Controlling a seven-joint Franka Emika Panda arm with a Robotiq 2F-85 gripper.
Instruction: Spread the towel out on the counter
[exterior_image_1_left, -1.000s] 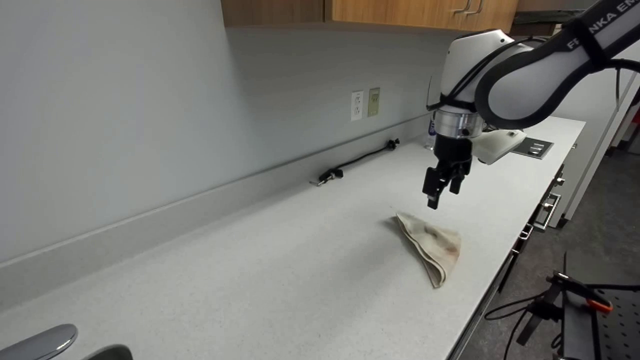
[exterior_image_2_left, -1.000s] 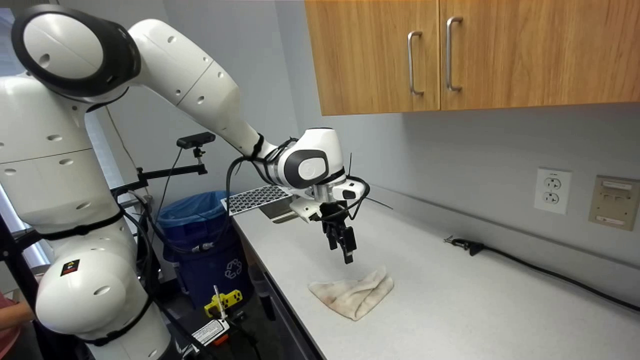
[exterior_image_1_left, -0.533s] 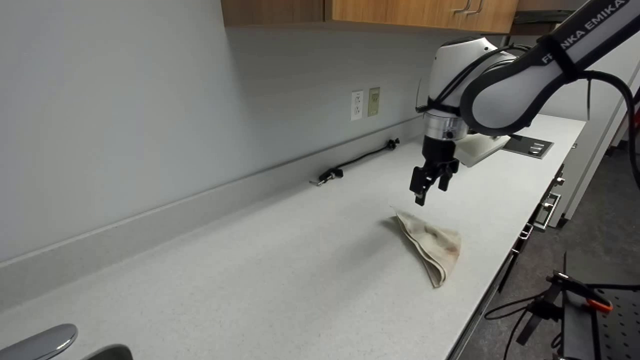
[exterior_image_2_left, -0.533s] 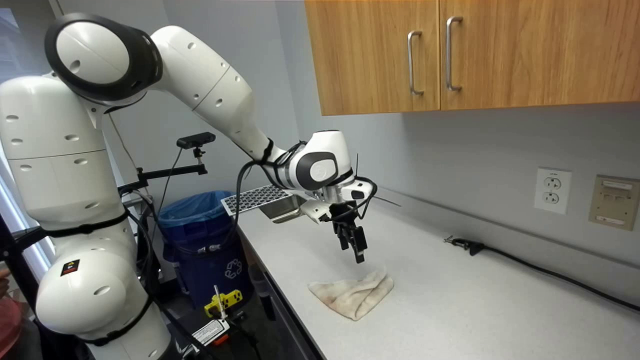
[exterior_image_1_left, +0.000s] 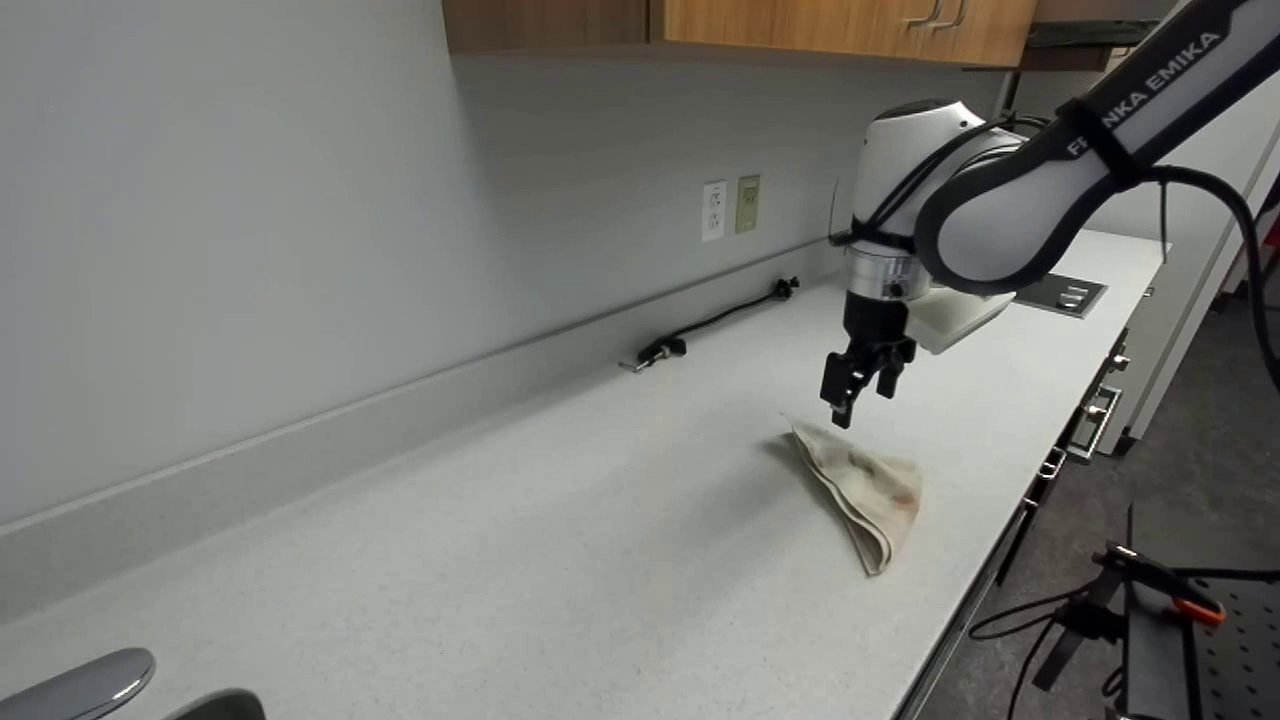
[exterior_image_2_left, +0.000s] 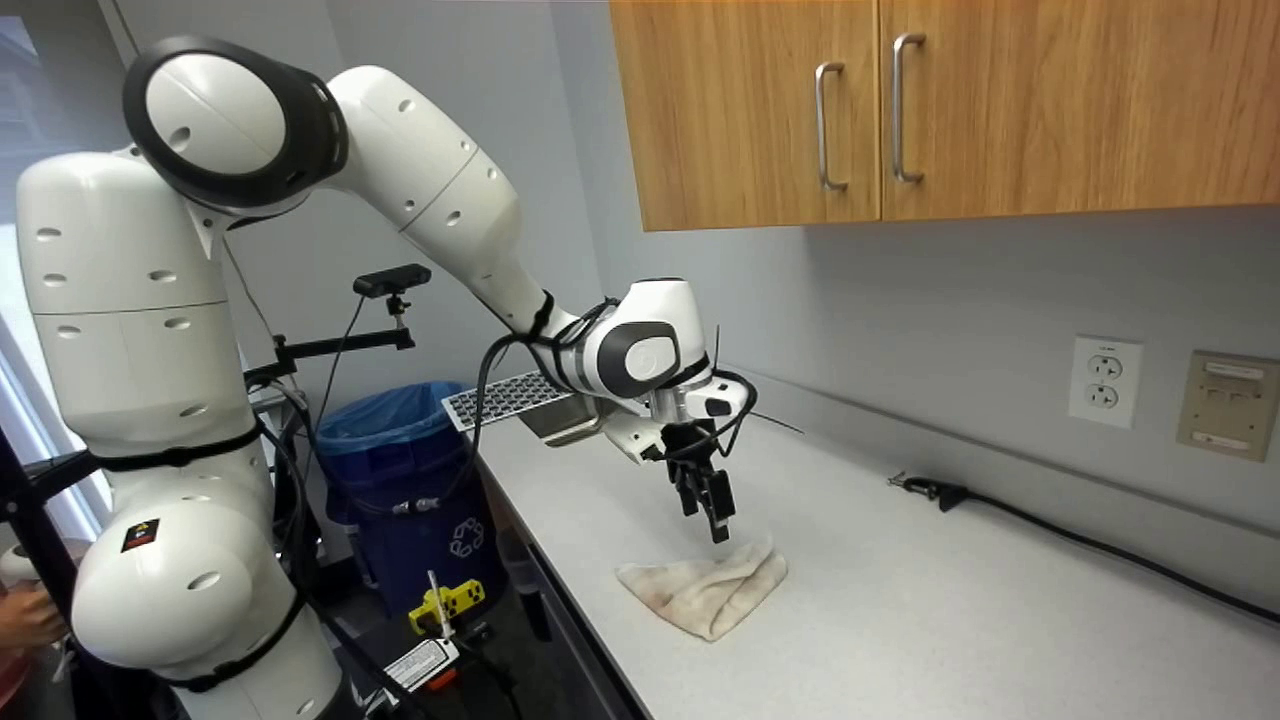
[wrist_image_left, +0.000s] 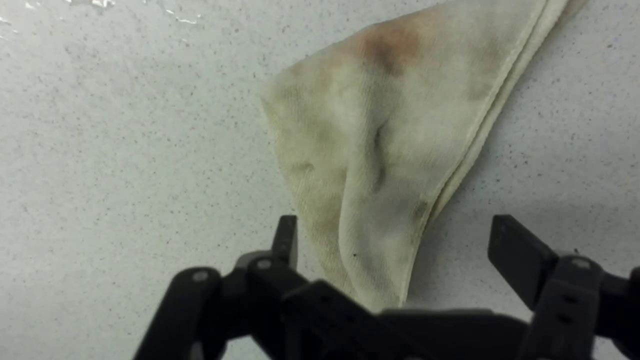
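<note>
The towel lies folded over on the pale, speckled worktop, closer to the front edge than to the wall, its narrow end pointing back towards the wall and its broad end out towards the front. It's a stained bit of beige cloth: a reddish-brown mark shows on the broad part, grey smudges dot the rest, and a soft ridge runs down into the narrow end, while along one side two layers of edge lie almost one on top of the other. Right above that narrow end hangs the robot's hand, pointing down and clear of the cloth. It's released, its two fingers spread well apart, and seen from the wrist the narrow end runs in between them, its very tip hard to make out. The white arm reaches across from beside the worktop, bent high at the elbow. At the foot of the wall a black cable lies with a clamp at one end. Higher up, a white outlet and a tan wall plate sit side by side beneath wooden cabinets, while a blue bin stands down beside the worktop.
</note>
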